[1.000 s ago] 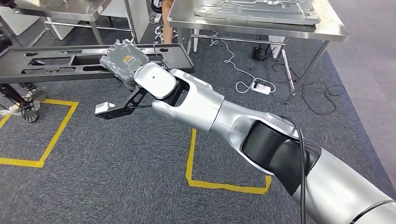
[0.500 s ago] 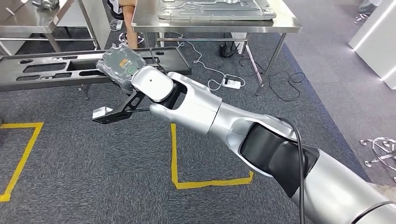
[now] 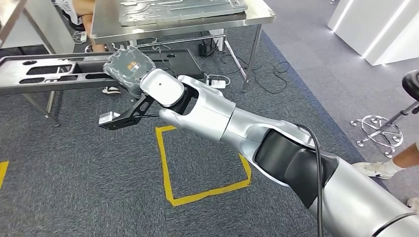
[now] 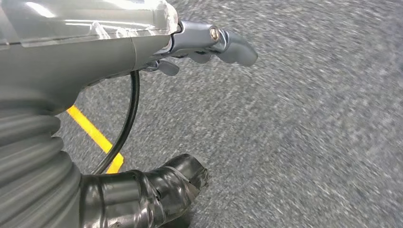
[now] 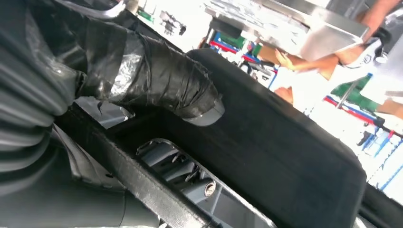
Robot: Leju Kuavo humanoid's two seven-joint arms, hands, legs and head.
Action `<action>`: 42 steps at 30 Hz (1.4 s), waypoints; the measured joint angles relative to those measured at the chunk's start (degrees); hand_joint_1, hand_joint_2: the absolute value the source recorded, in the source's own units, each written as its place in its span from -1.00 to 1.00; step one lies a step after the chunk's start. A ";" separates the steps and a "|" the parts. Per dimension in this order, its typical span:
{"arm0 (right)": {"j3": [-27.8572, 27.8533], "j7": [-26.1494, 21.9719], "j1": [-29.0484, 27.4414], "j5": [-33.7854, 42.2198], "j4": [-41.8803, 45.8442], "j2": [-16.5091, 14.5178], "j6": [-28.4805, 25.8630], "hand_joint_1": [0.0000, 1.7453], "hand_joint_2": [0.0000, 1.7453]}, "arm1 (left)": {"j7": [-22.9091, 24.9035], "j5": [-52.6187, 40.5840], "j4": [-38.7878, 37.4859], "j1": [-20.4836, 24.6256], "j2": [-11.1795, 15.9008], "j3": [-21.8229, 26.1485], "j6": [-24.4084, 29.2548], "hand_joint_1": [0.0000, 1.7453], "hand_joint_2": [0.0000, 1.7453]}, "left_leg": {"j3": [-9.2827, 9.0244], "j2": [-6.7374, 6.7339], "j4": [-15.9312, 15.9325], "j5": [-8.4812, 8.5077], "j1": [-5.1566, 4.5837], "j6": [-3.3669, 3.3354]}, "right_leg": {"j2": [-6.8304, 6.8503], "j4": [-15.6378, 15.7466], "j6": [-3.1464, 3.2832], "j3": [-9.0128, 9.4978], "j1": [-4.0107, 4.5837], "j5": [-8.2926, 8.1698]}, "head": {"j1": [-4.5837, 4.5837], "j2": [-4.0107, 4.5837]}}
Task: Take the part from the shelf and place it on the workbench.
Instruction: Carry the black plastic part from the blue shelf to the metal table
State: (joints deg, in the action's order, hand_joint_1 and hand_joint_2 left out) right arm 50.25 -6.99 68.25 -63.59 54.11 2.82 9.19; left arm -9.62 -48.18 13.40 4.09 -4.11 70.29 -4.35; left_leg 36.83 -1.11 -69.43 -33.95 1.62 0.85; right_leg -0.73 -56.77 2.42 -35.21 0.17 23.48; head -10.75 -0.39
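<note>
In the head view my right hand point(image 3: 129, 68) grips a long flat black part point(image 3: 49, 75) with several cutouts, carried level above the floor and reaching to the picture's left edge. The right wrist view has the taped thumb point(image 5: 157, 85) pressed on the black part point(image 5: 285, 156), with the grey fingers point(image 5: 190, 183) curled underneath it. The steel workbench point(image 3: 197, 23) stands beyond the part, with a grey moulded panel point(image 3: 183, 7) lying on it. My left hand point(image 4: 157, 52) hangs over grey carpet and holds nothing, its fingers point(image 4: 230, 45) apart from the thumb point(image 4: 157, 190).
A yellow tape square point(image 3: 165, 163) marks the carpet under my arm. Cables and a power strip point(image 3: 217, 82) lie under the workbench. A stool base point(image 3: 378, 129) and a person's foot point(image 3: 375, 169) are at the right; another person stands behind the bench point(image 3: 81, 12).
The camera has turned: workbench, tape marks and floor have slid left in the picture, and the stool and a person's leg came in at the right. My right hand keeps its hold on the part.
</note>
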 joint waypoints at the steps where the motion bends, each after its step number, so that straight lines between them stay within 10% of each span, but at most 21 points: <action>1: 0.05 -0.07 -0.11 0.04 -0.01 -0.09 0.01 1.00 1.00 | 0.00 -0.01 0.00 -0.08 0.05 0.01 0.00 -1.00 1.00 | 1.85 0.51 -3.15 -0.94 0.01 0.10 | -0.88 -0.10 0.08 0.02 0.01 0.09 | -0.01 0.00; 3: 0.27 -0.19 -0.37 0.12 -0.04 -0.15 0.02 1.00 1.00 | 0.00 -0.02 0.00 -0.25 0.11 0.02 0.00 -1.00 1.00 | 3.27 0.86 -4.16 0.49 0.05 0.27 | -2.75 -0.50 0.01 0.06 -0.03 0.40 | -0.01 -0.01; 6: 0.52 -0.20 -0.41 0.15 -0.07 -0.18 0.00 1.00 1.00 | 0.00 -0.04 0.00 -0.45 0.16 0.05 -0.01 -1.00 1.00 | 0.06 3.30 5.66 6.88 0.47 0.46 | -5.15 -2.08 -0.76 -0.23 -0.29 1.48 | 0.00 -0.01; 10: 0.56 -0.14 -0.69 -0.09 -0.05 -0.15 -0.30 1.00 1.00 | 0.03 -0.14 0.00 -0.25 0.14 0.09 -0.07 -1.00 1.00 | -1.56 4.58 9.23 7.31 0.57 -0.06 | -7.34 -3.12 -1.94 -1.36 -0.45 1.86 | 0.03 0.00; 13: 0.56 0.10 -0.70 -0.40 0.04 0.10 -0.64 1.00 1.00 | 0.01 -0.18 0.02 -0.03 0.09 0.21 -0.13 -1.00 1.00 | -2.39 3.38 10.04 7.46 0.88 -0.91 | -4.02 -6.14 -2.81 -2.83 -0.20 3.54 | -0.04 0.00; 17: 0.61 0.34 -0.79 -0.86 0.06 0.16 -0.87 1.00 1.00 | 0.00 -0.37 0.02 -0.25 0.11 0.71 -0.13 -1.00 1.00 | -2.88 2.06 10.19 6.97 0.68 -1.53 | 0.49 -18.62 -3.61 -9.95 -0.69 7.62 | -0.04 0.01; 22: 0.83 0.35 -0.53 -1.15 0.01 0.26 -0.86 1.00 1.00 | 0.03 -0.44 -0.01 -0.26 -0.08 0.96 -0.13 -1.00 1.00 | -4.16 1.25 10.37 6.03 0.44 -1.07 | 0.82 -4.79 -2.00 -3.51 -0.20 -0.06 | 0.03 0.01; 26: 1.00 0.14 -0.23 -1.19 -0.08 0.27 -0.86 1.00 1.00 | 0.59 -0.49 -0.02 -0.06 -0.22 1.01 -0.02 -1.00 1.00 | -4.67 0.71 11.01 5.79 0.55 -0.03 | 0.81 -1.76 -1.10 -1.71 0.25 0.05 | 0.11 0.00; 30: 1.30 0.07 -0.01 -1.19 -0.40 0.32 -0.89 1.00 1.00 | 1.24 -0.46 -0.01 0.06 -0.22 1.05 0.23 -1.00 1.00 | -6.21 0.53 12.52 6.53 0.46 -0.22 | 0.54 -0.22 -2.17 -0.30 0.28 -0.23 | 0.10 0.01; 42: 2.59 -0.03 -0.42 -1.20 -1.45 0.36 -0.95 1.00 1.00 | 1.54 -0.60 0.00 0.09 -0.11 1.25 0.39 -1.00 1.00 | -6.64 0.44 13.26 6.17 0.67 0.36 | 0.48 -0.96 -1.48 -0.73 0.51 0.18 | 0.13 0.01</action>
State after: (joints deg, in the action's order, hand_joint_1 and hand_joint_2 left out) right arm 52.84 -7.02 67.83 -64.79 52.66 3.17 8.24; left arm -8.08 -48.78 13.40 4.19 -4.22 71.54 -3.96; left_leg 30.19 -0.67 -56.17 -27.78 2.29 1.21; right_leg -0.25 -57.74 0.94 -35.93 0.68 23.66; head -10.62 -0.38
